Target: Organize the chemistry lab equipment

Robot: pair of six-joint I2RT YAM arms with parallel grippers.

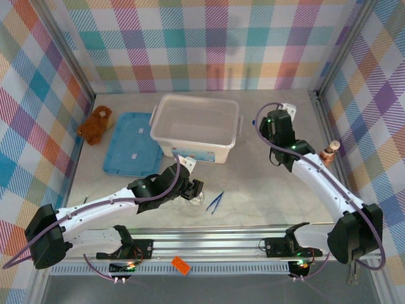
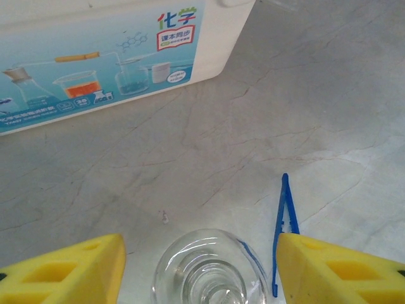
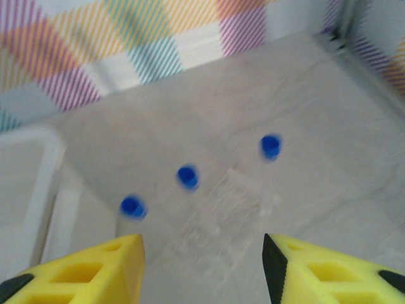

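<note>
**STATUS: BOTH JAWS APART**

By the near edge of the bench (image 1: 266, 183), the left gripper (image 1: 193, 193) holds its jaws apart, one on each side of the nested clear glass beakers (image 2: 209, 272), touching neither side. The blue tweezers (image 2: 285, 221) lie flat just beside the beakers. Toward the far right corner, the right gripper (image 3: 202, 250) has its jaws apart above three blue-capped test tubes (image 3: 186, 177) lying on the bench, seen blurred.
</note>
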